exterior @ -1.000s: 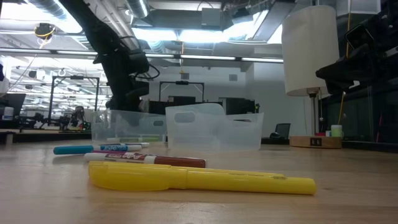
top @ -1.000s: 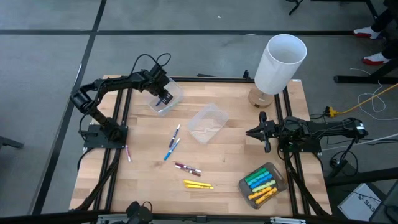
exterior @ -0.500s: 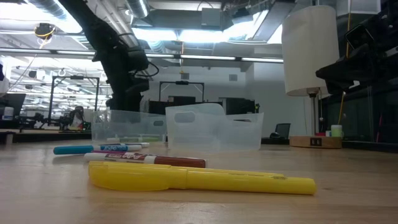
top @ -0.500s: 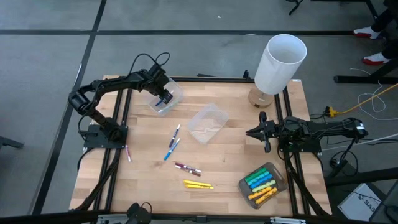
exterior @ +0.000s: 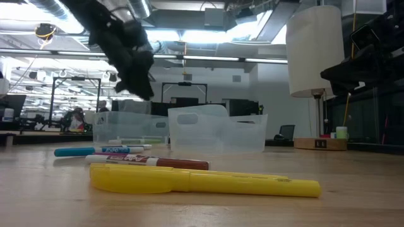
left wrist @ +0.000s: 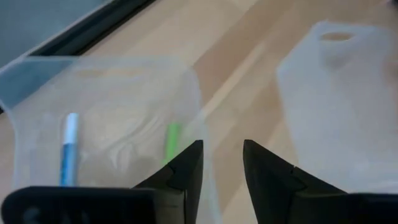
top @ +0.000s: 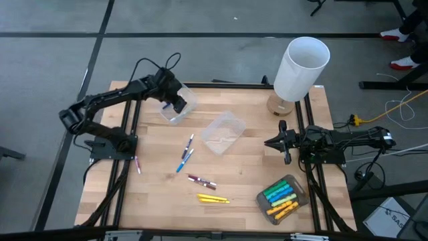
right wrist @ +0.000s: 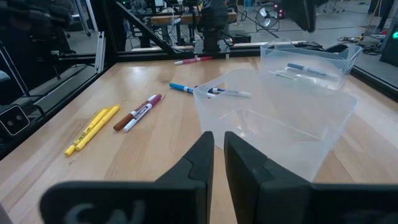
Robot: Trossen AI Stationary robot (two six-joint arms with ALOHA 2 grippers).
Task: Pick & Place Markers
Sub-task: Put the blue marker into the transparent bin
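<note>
While my left gripper (top: 179, 106) hovers empty over the tub (top: 188, 102), jaws slightly apart, blue marker (left wrist: 68, 148) and green marker (left wrist: 171, 140) inside, right gripper (top: 269, 142) nearly closed, empty.

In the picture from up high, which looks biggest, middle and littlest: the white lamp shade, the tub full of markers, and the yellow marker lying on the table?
1. The white lamp shade, though it stands taller and nearer the camera, which may enlarge it.
2. The tub full of markers.
3. The yellow marker.
</note>
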